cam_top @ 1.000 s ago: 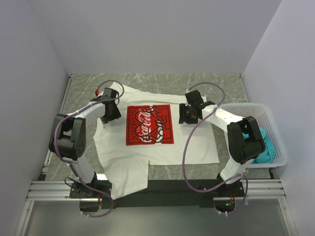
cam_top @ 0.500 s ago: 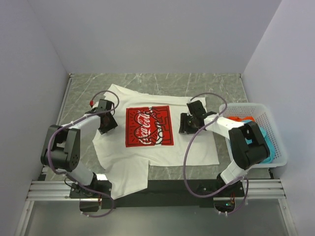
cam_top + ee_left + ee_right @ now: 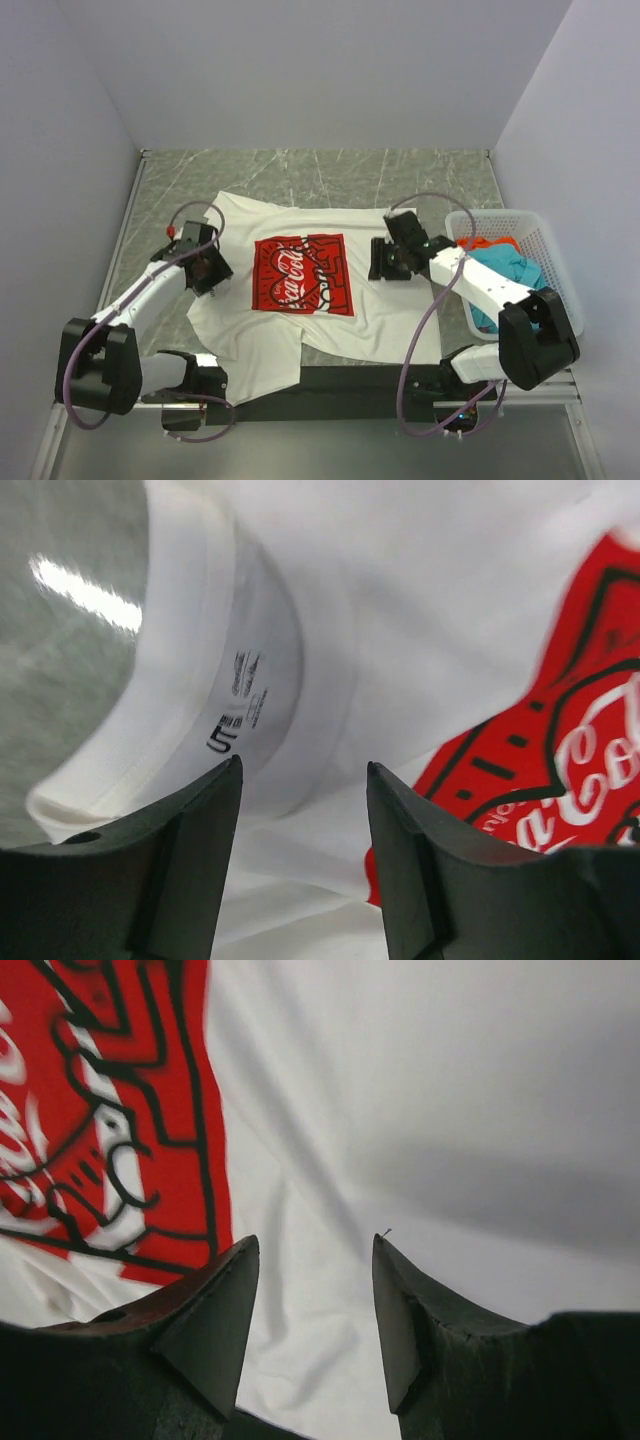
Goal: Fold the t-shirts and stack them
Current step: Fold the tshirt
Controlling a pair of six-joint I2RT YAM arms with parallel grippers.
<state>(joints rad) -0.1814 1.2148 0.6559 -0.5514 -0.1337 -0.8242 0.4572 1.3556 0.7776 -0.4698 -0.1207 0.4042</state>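
White t-shirt (image 3: 340, 335) lies spread print-up over the middle of the marble tabletop (image 3: 330, 175). One flap at its near left spills past the near edge onto the black rail (image 3: 360, 385). Cloth is wrinkled and no fold is made in it.

Left gripper (image 3: 205, 268) is low over the shirt's left side, toward the tabletop's left edge. In the wrist view its dark fingers (image 3: 190, 830) stand moderately apart with nothing pinched. The neck band (image 3: 185, 650) and a small printed size label (image 3: 235, 710) show in the gap, grey stone beyond them. Cannot tell whether the tips touch the cloth.

Right gripper (image 3: 390, 258) is low over the shirt's right side, just right of the red square Coca-Cola print (image 3: 300, 275). Its fingers (image 3: 205, 1330) are likewise parted and grip nothing. Plain white cloth shows between the tips, the print's border off to one side.

White mesh basket (image 3: 548, 248) sits at the tabletop's right edge. It holds the teal t-shirt (image 3: 505, 265), bunched, with the red-orange t-shirt (image 3: 487, 242) just behind it at the far end.
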